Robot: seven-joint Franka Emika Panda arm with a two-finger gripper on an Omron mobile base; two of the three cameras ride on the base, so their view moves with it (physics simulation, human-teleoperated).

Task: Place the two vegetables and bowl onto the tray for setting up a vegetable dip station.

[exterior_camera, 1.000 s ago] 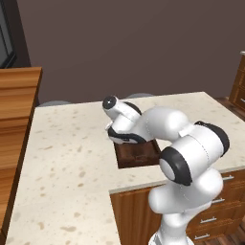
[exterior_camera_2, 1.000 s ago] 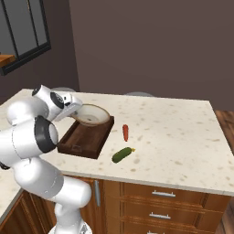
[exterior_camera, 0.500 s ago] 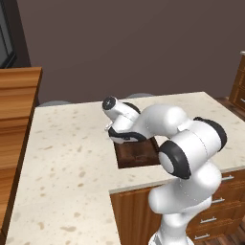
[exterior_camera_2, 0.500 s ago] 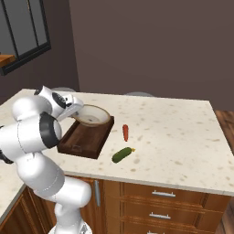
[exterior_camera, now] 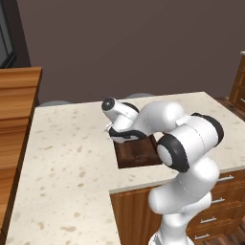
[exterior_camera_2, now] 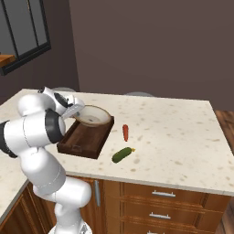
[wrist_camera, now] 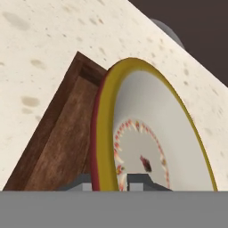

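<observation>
The tan-rimmed, off-white bowl (exterior_camera_2: 94,115) hangs tilted over the far end of the dark-brown wooden tray (exterior_camera_2: 85,139). My gripper (exterior_camera_2: 78,111) is shut on its left rim. In the hand view the rim of the bowl (wrist_camera: 151,129) runs between my gripper (wrist_camera: 111,181), with the tray (wrist_camera: 53,151) below it. On the counter right of the tray lie the slim red chilli (exterior_camera_2: 125,132) and, nearer the front edge, the dark-green cucumber (exterior_camera_2: 122,155). In the left base view my arm covers the bowl and leaves the near part of the tray (exterior_camera: 139,154) visible.
The speckled stone counter (exterior_camera_2: 173,137) stretches wide to the right of the vegetables. Its front edge runs just below the tray, above wooden drawers (exterior_camera_2: 160,201). A wooden surface (exterior_camera: 14,110) adjoins the counter on the left.
The hand and the bowl have barely shifted over the tray's far end. The arm's elbow has lifted slightly. The vegetables lie as before.
</observation>
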